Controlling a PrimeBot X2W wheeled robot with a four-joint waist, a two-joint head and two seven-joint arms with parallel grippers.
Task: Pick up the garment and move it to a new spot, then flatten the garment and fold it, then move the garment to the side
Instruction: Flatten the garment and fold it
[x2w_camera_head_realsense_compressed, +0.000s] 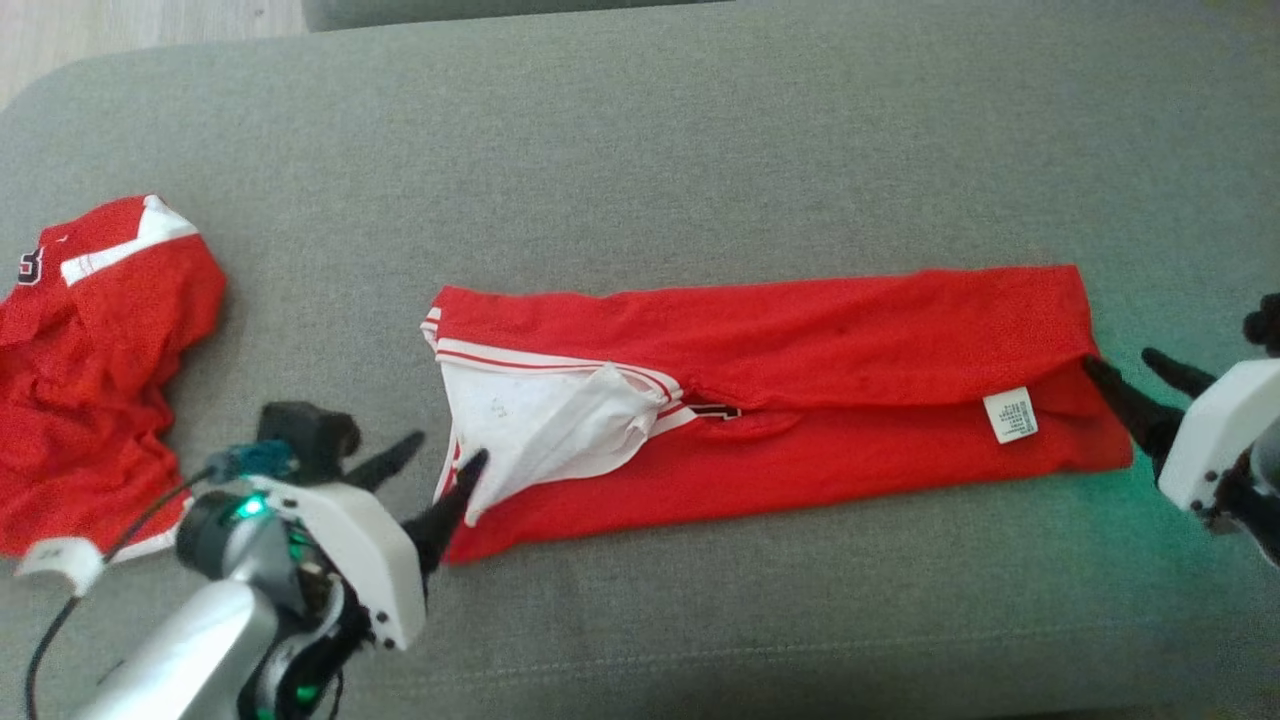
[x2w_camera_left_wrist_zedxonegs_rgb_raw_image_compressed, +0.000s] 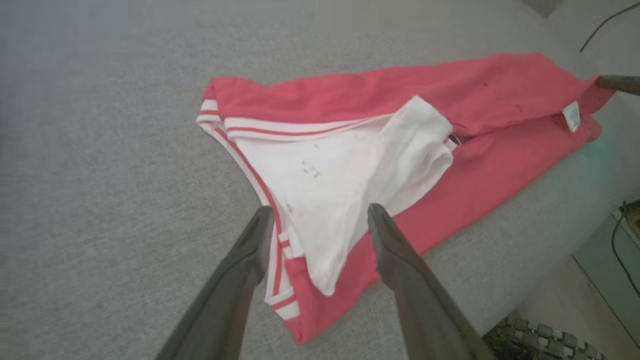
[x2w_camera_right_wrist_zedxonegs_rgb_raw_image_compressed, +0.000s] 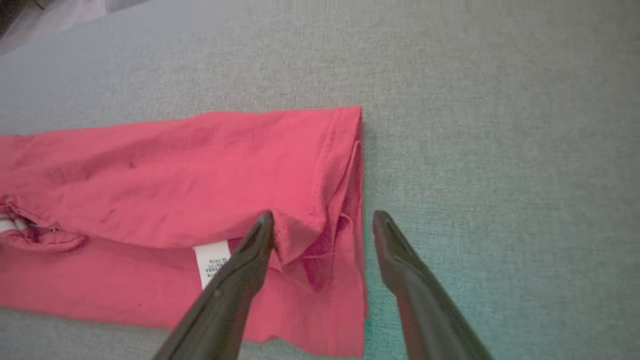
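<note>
I am holding both my claws wide open, and neither one is gripping anything. The red jersey (x2w_camera_head_realsense_compressed: 800, 330) is lying in the middle of the grey sofa cushion (x2w_camera_head_realsense_compressed: 640, 150), folded into one long strip. My left claw (x2w_camera_head_realsense_compressed: 445, 452) is hovering at the neck end, with its fingers (x2w_camera_left_wrist_zedxonegs_rgb_raw_image_compressed: 250, 250) sitting on either side of the striped edge, just beside the white inside part (x2w_camera_head_realsense_compressed: 540, 420). My right claw (x2w_camera_head_realsense_compressed: 1120, 360) is waiting at the other end, one finger over the cloth near the little white label (x2w_camera_head_realsense_compressed: 1010, 415) and one over the bare sofa. I am thinking this jersey is light, thin and floppy, so it is going to sag in the middle and the layers are going to slide apart if I pinch only the top one. I am planning to grab each end at its edge, catching all the layers at once. Another red garment (x2w_camera_head_realsense_compressed: 90, 340) is lying crumpled far off to my left.
</note>
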